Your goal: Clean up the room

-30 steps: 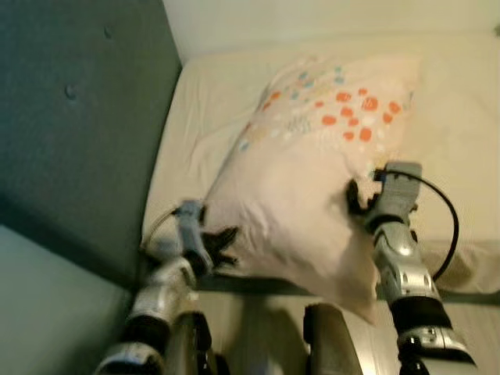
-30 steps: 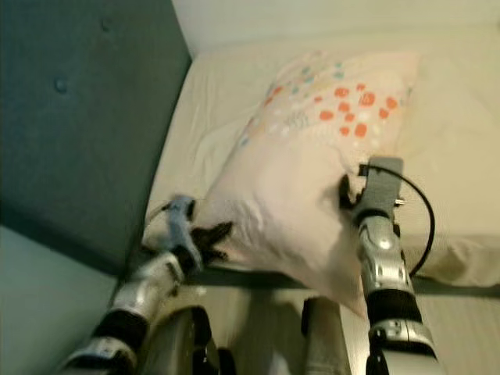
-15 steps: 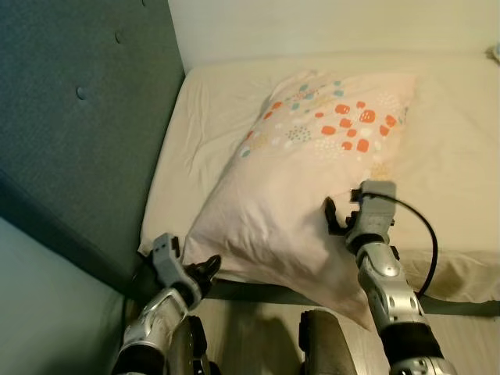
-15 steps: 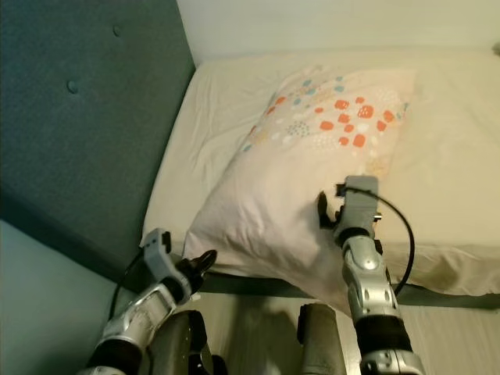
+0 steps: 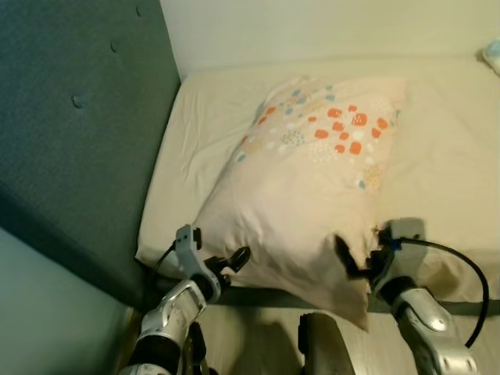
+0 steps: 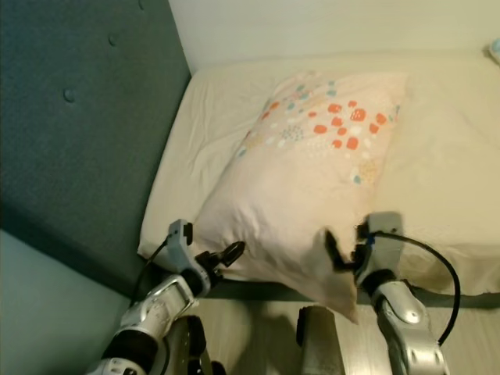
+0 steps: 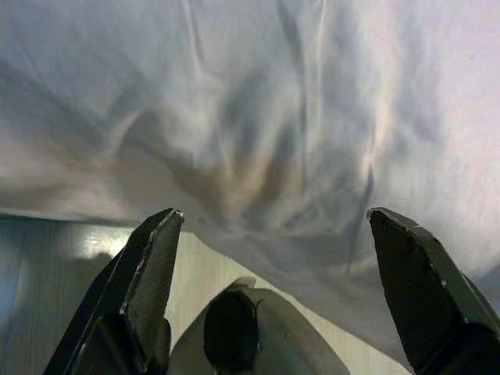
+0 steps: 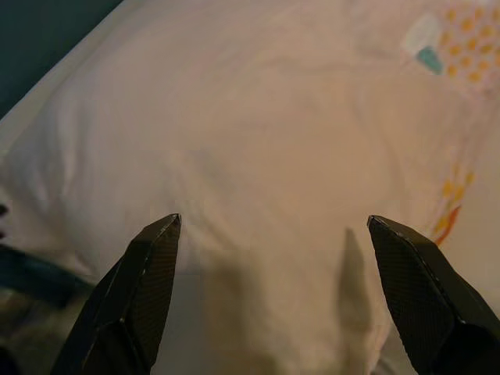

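A pale pink pillow (image 5: 305,187) with orange and teal dots at its far end lies slantwise on the bed (image 5: 445,156). Its near corner hangs over the bed's front edge. My left gripper (image 5: 233,262) is open just in front of the pillow's near left edge, and creased pillow fabric (image 7: 258,133) lies ahead of its fingers (image 7: 152,273). My right gripper (image 5: 358,256) is open at the pillow's near right side. Its fingers (image 8: 148,273) are spread wide, facing the pillow (image 8: 258,148) and holding nothing.
A dark teal padded headboard (image 5: 70,133) stands along the left of the bed. A cream sheet covers the mattress. A light blue object (image 5: 492,55) lies at the far right. Pale wooden floor (image 5: 258,344) and my own legs are below the bed edge.
The pillow has stayed in place on the bed. My right gripper has pulled back from the pillow's middle to its near edge. My left gripper has dipped slightly at the pillow's near left edge.
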Robot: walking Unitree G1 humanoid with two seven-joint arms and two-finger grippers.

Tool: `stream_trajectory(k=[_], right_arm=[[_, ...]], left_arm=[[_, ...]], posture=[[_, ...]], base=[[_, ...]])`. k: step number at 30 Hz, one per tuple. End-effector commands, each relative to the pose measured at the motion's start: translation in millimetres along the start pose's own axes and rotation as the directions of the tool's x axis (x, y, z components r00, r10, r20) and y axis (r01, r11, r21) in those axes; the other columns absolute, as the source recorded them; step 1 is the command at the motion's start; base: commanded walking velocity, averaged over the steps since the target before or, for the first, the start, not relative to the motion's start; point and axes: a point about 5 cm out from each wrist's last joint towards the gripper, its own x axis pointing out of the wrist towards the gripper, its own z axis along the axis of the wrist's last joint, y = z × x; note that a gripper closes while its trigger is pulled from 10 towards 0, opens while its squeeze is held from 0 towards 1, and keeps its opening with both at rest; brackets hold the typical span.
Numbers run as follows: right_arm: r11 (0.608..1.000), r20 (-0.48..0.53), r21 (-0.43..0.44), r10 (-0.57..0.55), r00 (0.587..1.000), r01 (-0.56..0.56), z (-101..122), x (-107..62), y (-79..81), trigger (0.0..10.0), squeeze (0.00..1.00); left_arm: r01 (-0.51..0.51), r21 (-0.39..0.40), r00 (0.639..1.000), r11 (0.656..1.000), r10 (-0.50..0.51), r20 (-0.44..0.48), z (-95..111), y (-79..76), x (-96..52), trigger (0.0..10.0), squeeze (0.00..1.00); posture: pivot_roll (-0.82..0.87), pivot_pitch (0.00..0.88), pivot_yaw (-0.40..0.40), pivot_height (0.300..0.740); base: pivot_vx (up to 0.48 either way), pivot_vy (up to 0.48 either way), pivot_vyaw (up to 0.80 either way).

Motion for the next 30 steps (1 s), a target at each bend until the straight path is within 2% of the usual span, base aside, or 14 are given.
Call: stream_trajectory(k=[1, 3, 4, 5, 6, 10, 12, 15, 23, 24, 26, 28, 29, 30], right_arm=[[1.000, -0.019, 0.005, 0.017, 1.000, -0.017, -3, -3.8, 2.4, 10.0, 0.00], [0.998, -0.011, 0.028, -0.050, 0.999, 0.050, -1, -6.3, -1.6, 10.0, 0.00], [0.998, -0.011, 0.028, -0.050, 0.999, 0.050, -1, -6.3, -1.6, 10.0, 0.00], [0.998, -0.009, 0.032, -0.054, 0.999, 0.054, 0, -6.6, 0.7, 10.0, 0.00], [0.998, -0.009, 0.032, -0.054, 0.999, 0.054, 0, -6.6, 0.7, 10.0, 0.00], [1.000, -0.007, 0.023, 0.001, 1.000, 0.000, 2, -6.8, 13.8, 10.0, 0.00], [1.000, -0.007, 0.023, 0.001, 1.000, 0.000, 2, -6.8, 13.8, 10.0, 0.00], [1.000, 0.019, 0.024, 0.010, 1.000, -0.010, 8, -10.2, 20.9, 10.0, 0.00], [0.998, 0.037, 0.034, -0.061, 0.997, 0.060, 14, -13.0, 18.9, 10.0, 0.00], [0.997, 0.032, 0.018, -0.081, 0.996, 0.080, 14, -12.5, 17.9, 10.0, 0.00], [0.992, 0.027, -0.007, -0.127, 0.991, 0.128, 14, -10.7, 13.9, 10.0, 0.00], [0.989, 0.030, -0.005, -0.151, 0.988, 0.151, 15, -8.8, 10.9, 10.0, 0.00], [0.989, 0.030, -0.005, -0.151, 0.988, 0.151, 15, -8.8, 10.9, 10.0, 0.00], [0.984, 0.031, -0.017, -0.177, 0.984, 0.178, 18, -4.0, 6.3, 10.0, 0.00]], left_arm=[[-0.012, -0.004, 0.999, 1.000, 0.012, -0.039, -11, 4.2, -2.8, 10.0, 1.00], [0.023, -0.145, 0.996, 0.989, -0.035, -0.078, -29, -4.8, -0.5, 10.0, 1.00], [0.023, -0.145, 0.996, 0.989, -0.035, -0.078, -29, -4.8, -0.5, 10.0, 1.00], [0.036, -0.249, 0.996, 0.968, -0.056, -0.073, -34, -10.7, 1.6, 10.0, 1.00], [0.036, -0.249, 0.996, 0.968, -0.056, -0.073, -34, -10.7, 1.6, 10.0, 1.00], [0.088, -0.444, 0.994, 0.892, -0.110, -0.025, -34, -27.5, 9.5, 10.0, 1.00], [0.088, -0.444, 0.994, 0.892, -0.110, -0.025, -34, -27.5, 9.5, 10.0, 1.00], [0.139, -0.498, 0.987, 0.856, -0.159, 0.001, -31, -45.1, 20.7, 10.0, 1.00], [0.152, -0.517, 0.983, 0.842, -0.183, -0.008, -27, -58.4, 32.4, 10.0, 1.00], [0.161, -0.466, 0.973, 0.870, -0.220, -0.074, -33, -66.2, 34.6, 10.0, 0.00], [0.198, -0.328, 0.946, 0.924, -0.267, -0.181, -42, -77.6, 36.9, 10.0, 0.00], [0.229, -0.226, 0.931, 0.947, -0.281, -0.232, -46, -81.6, 37.5, 10.0, 0.00], [0.229, -0.226, 0.931, 0.947, -0.281, -0.232, -46, -81.6, 37.5, 10.0, 0.00], [0.252, -0.049, 0.928, 0.966, -0.256, -0.270, -44, -81.1, 39.0, 10.0, 0.00]], posture=[[-0.16, 0.249, 0.100, 0.598], [-0.17, 0.267, 0.090, 0.598], [-0.17, 0.267, 0.090, 0.598], [-0.18, 0.282, 0.088, 0.598], [-0.18, 0.282, 0.088, 0.598], [-0.18, 0.309, 0.089, 0.598], [-0.18, 0.309, 0.089, 0.598], [-0.20, 0.336, 0.110, 0.598], [-0.22, 0.342, 0.127, 0.598], [-0.24, 0.343, 0.144, 0.598], [-0.23, 0.345, 0.149, 0.598], [-0.23, 0.346, 0.151, 0.598], [-0.23, 0.346, 0.151, 0.598], [-0.23, 0.340, 0.154, 0.598]], base=[[0.000, 0.000, 0.00], [0.000, 0.000, 0.00], [0.000, 0.000, 0.00], [0.000, 0.000, 0.00], [0.000, 0.000, 0.00], [0.000, 0.000, 0.00], [0.000, 0.000, 0.00], [0.000, 0.000, 0.00], [0.000, 0.000, 0.00], [0.000, 0.000, 0.00], [0.000, 0.000, 0.00], [0.000, 0.000, 0.00], [0.000, 0.000, 0.00], [0.000, 0.000, 0.00]])
